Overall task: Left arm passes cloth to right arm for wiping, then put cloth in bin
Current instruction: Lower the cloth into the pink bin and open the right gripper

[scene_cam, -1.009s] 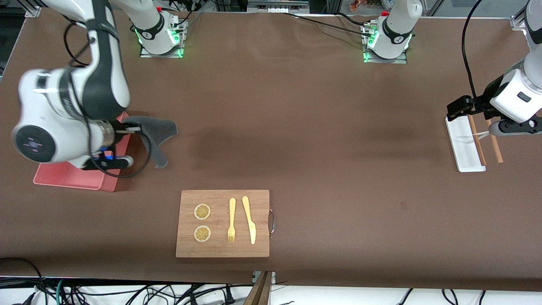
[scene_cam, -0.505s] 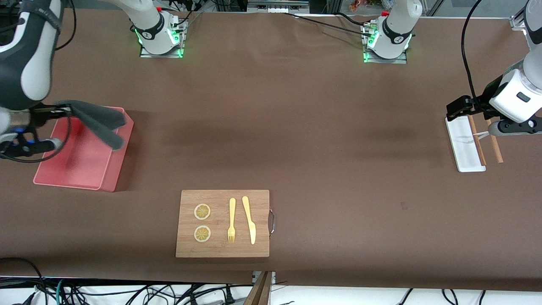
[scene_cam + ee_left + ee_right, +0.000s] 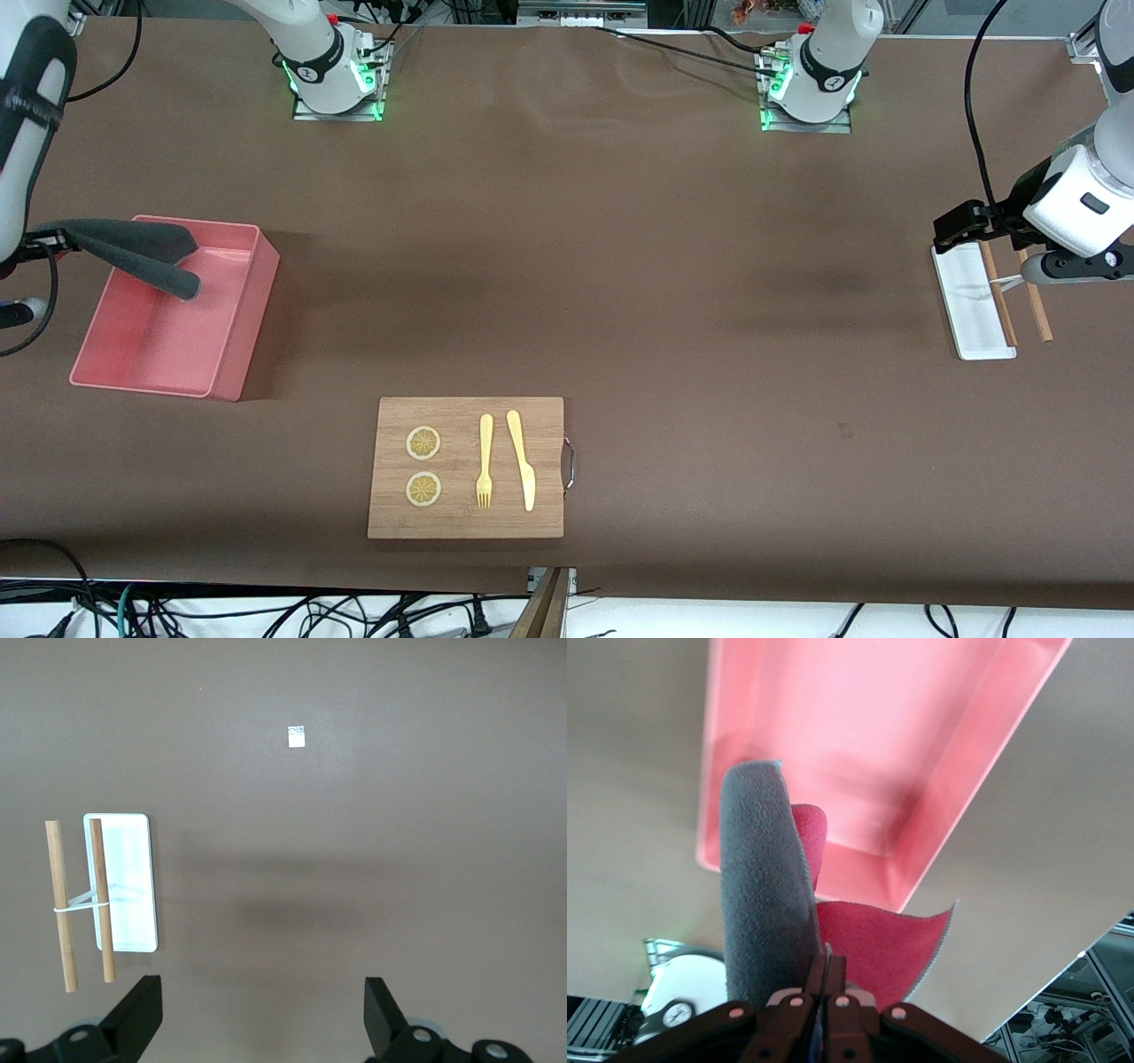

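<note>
The dark grey cloth (image 3: 133, 248) hangs from my right gripper (image 3: 55, 239) over the salmon-pink bin (image 3: 232, 350) at the right arm's end of the table. In the right wrist view the gripper (image 3: 827, 967) is shut on an edge of the cloth (image 3: 757, 904), which droops above the bin (image 3: 859, 744). My left gripper (image 3: 979, 232) is open and empty over the white tray (image 3: 970, 310) at the left arm's end; its dark fingertips (image 3: 142, 1010) stand wide apart in the left wrist view.
A wooden cutting board (image 3: 465, 518) with two lemon slices, a yellow fork and a yellow knife lies near the front edge. The white tray (image 3: 124, 886) has two brown sticks (image 3: 60, 904) along one side.
My right arm has swung the cloth toward its end of the table, from beside the bin to over it. The left arm has not moved.
</note>
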`<state>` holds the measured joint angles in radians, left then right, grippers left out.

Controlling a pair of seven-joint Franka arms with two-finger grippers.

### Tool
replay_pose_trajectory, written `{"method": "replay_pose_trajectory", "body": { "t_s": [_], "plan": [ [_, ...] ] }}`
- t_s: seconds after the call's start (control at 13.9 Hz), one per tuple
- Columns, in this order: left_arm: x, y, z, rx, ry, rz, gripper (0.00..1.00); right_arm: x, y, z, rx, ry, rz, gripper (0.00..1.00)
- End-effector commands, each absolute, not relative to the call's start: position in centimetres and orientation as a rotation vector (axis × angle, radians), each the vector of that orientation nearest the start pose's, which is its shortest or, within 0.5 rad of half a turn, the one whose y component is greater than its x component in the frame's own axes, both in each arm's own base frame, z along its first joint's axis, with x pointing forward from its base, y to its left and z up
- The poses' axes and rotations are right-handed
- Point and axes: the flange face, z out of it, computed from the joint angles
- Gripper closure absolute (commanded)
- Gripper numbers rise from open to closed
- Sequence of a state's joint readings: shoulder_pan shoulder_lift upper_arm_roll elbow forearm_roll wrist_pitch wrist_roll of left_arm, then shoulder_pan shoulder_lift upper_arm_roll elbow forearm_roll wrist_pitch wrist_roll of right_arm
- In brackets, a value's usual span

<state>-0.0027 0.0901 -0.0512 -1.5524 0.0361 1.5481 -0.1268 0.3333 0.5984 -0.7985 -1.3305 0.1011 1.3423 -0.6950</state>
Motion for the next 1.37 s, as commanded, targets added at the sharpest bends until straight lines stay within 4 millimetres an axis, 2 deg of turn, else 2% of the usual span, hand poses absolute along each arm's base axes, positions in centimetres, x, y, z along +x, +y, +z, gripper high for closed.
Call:
{"method": "replay_pose_trajectory", "body": {
  "t_s": [0.0, 0.43, 0.5, 0.58, 0.65, 0.72, 0.94, 1.08, 1.3],
  "plan": [
    [57.9, -2.7, 58.6, -3.080, -0.113, 0.141, 0.00, 61.7, -17.4, 39.9, -3.047, -0.399, 0.843, 1.00],
    [57.9, -2.7, 58.6, -3.080, -0.113, 0.141, 0.00, 61.7, -16.9, 31.5, -3.009, -0.356, 0.777, 1.00],
    [57.9, -2.8, 58.6, -3.082, -0.115, 0.141, 0.00, 61.7, -16.4, 30.4, -2.996, -0.349, 0.781, 0.83],
    [57.9, -2.8, 58.6, -3.082, -0.118, 0.141, 0.00, 61.9, -15.9, 29.6, -2.995, -0.330, 0.782, 0.37],
    [57.9, -2.8, 58.6, -3.082, -0.118, 0.141, 0.00, 62.1, -15.8, 29.2, -2.997, -0.332, 0.767, 0.29],
    [57.9, -2.8, 58.6, -3.082, -0.118, 0.141, 0.00, 62.3, -15.7, 29.1, -3.000, -0.338, 0.755, 0.00],
    [57.9, -2.7, 58.6, -3.080, -0.118, 0.141, 0.00, 62.6, -14.6, 29.2, -2.988, -0.355, 0.749, 0.00],
    [57.9, -2.8, 58.6, -3.082, -0.118, 0.141, 0.00, 62.9, -14.2, 30.0, -2.979, -0.353, 0.708, 0.00],
    [57.9, -2.8, 58.6, -3.082, -0.118, 0.141, 0.00, 63.5, -13.2, 33.9, -2.975, -0.301, 0.609, 0.00]
  ]
}}
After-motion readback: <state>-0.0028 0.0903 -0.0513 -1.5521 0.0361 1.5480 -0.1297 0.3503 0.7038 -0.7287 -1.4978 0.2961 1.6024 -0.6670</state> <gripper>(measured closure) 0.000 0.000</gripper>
